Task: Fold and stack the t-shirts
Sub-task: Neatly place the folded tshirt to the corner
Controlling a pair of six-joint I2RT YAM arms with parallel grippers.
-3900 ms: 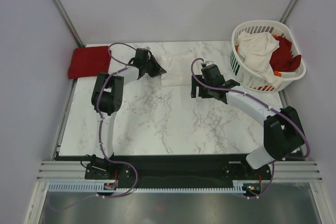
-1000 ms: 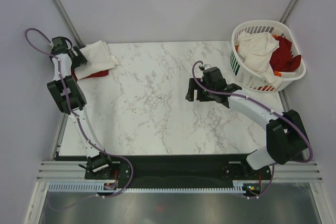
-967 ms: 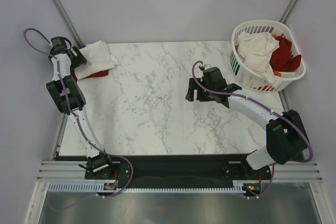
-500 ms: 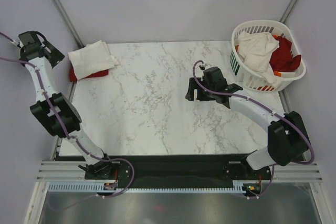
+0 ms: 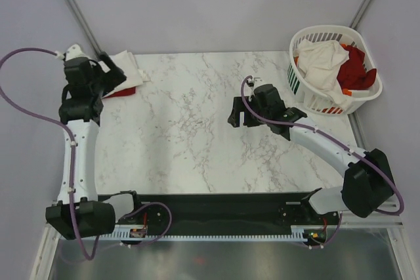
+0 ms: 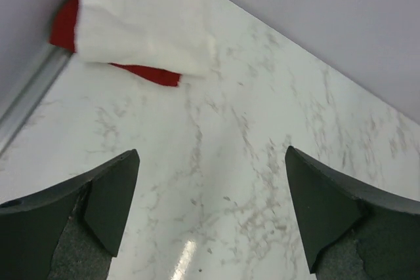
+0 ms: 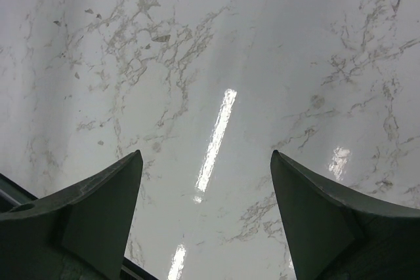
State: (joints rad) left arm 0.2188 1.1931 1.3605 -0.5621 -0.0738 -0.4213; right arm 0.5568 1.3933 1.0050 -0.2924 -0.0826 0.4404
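A folded cream-white t-shirt [image 6: 138, 18] lies on a folded red t-shirt [image 6: 149, 74] in the table's far left corner. In the top view the white one [image 5: 130, 70] and a red edge [image 5: 118, 92] peek out past my left gripper [image 5: 113, 77], which hangs just in front of the stack. That gripper [image 6: 210, 157] is open and holds nothing. My right gripper [image 5: 237, 117] hovers over bare marble right of centre; its jaws [image 7: 205, 157] are open and empty. More t-shirts, a crumpled cream-white one [image 5: 321, 60] and a red one [image 5: 356, 73], fill the basket.
The white slatted laundry basket [image 5: 308, 100] stands at the table's far right corner. Grey walls close in the table [image 5: 190, 142] at the back and both sides. A metal rail [image 6: 29, 93] runs along the left edge.
My left arm has swung up and to the left, and its gripper now hangs by the folded stack. The right gripper has shifted only slightly.
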